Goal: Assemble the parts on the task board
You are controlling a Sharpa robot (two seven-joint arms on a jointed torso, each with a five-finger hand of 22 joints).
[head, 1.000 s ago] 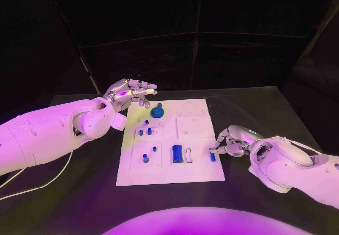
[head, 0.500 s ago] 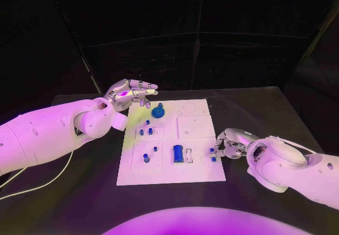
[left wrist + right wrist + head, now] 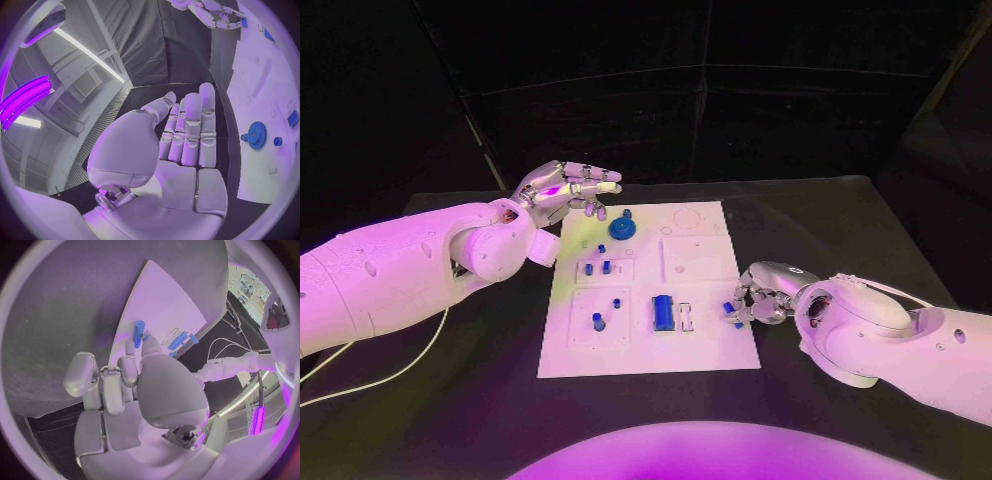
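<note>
The task board (image 3: 646,290) is lying in the middle of the black table (image 3: 848,220), and at its right edge the right hand (image 3: 759,300) is pinching a small blue peg (image 3: 138,331), probably readying it for a socket. The left hand (image 3: 568,190) is hovering off the board's far left corner, fingers apart and grasping nothing, likely keeping clear of the blue gear (image 3: 622,228) seated there.

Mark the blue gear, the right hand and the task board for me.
blue gear (image 3: 622,229), head view, on its toothed disc.
right hand (image 3: 759,298), head view, middle of the hand.
task board (image 3: 711,355), head view, bare near corner.
</note>
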